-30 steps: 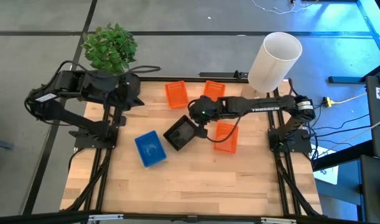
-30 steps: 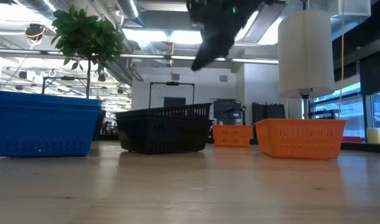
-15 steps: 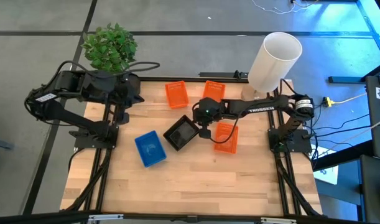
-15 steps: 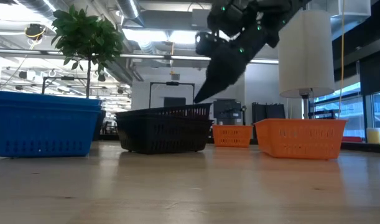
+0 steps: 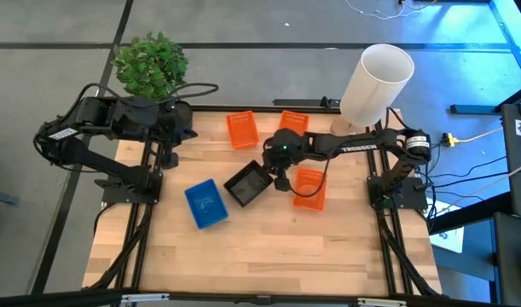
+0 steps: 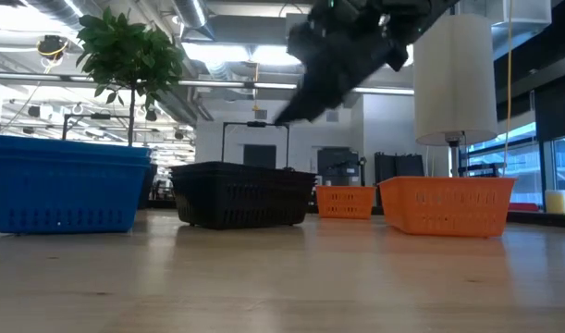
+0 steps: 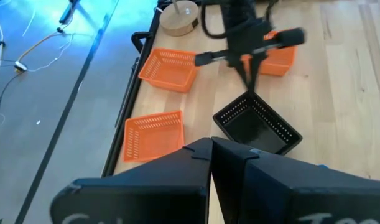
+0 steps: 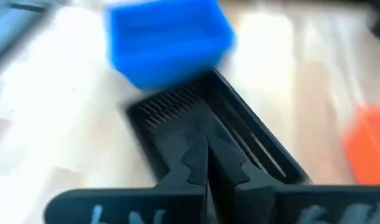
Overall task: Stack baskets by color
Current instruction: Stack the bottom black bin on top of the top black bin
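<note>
Two dark jointed arms (image 5: 345, 145); white lettering; black cables

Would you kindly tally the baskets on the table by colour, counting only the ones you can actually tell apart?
Orange baskets: 3
Blue baskets: at least 2
Black baskets: at least 2
Total: at least 7 tellable apart; whether the blue or black hides others nested inside, I cannot tell.

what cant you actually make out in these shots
- How many baskets sit nested in the blue stack or black stack: the high view looks straight down, and the low view gives only their sides.
- Whether the right gripper touches the black stack: blurred in both the low view and the right wrist view.
- The plant's pot: covered by leaves.
</note>
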Tool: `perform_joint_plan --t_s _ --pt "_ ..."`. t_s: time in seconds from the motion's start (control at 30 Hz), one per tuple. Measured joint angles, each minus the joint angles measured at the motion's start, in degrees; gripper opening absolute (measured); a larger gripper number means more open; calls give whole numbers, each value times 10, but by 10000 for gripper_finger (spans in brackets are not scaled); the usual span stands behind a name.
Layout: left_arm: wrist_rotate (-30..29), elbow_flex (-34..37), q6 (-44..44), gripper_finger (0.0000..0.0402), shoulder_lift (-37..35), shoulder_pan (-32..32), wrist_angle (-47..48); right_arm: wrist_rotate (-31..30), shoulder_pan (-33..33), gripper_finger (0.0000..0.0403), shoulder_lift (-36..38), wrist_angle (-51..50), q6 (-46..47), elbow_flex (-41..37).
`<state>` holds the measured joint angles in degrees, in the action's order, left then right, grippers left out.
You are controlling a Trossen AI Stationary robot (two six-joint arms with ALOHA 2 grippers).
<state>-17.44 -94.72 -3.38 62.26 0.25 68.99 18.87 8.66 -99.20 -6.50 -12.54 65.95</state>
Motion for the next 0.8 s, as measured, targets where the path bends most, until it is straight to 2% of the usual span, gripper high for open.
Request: perform_joint_plan --t_s 0.2,0.27,0.37,0.57,0.8 --pt "0 0 8 1 0 0 0 126 -6 0 -12 34 -3 4" --pt "1 0 16 1 0 0 0 126 -11 0 -26 49 -19 3" --pt "1 0 18 1 0 0 0 85 -21 0 -62 105 -29 3" --pt "2 0 18 1 0 0 0 76 -22 0 -125 183 -10 5" --pt "2 0 18 0 0 0 0 141 -25 0 -142 128 29 22"
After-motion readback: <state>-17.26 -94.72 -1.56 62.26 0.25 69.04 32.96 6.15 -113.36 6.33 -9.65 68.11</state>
